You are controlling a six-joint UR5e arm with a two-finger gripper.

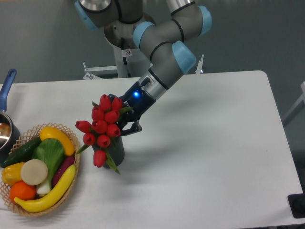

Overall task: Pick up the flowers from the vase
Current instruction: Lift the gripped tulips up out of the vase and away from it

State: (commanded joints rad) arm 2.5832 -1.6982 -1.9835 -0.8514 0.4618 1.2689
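Observation:
The flowers [104, 127], a bunch of red tulip buds with green leaves, lean to the left out of the vase [117, 150], a short dark grey cylinder left of the table's middle. The buds hide most of the vase's mouth. My gripper [125, 127] reaches in from the upper right, right behind the buds and just above the vase's rim. Its black fingers [134, 129] are closed around the stems, and the grip point itself is hidden by the buds.
A woven basket [71, 183] of vegetables stands at the front left, close to the lowest bud. A pot with a blue handle [6, 85] sits at the left edge. A metal stand [102, 71] rises behind the table. A black object [298, 206] is at the front right corner.

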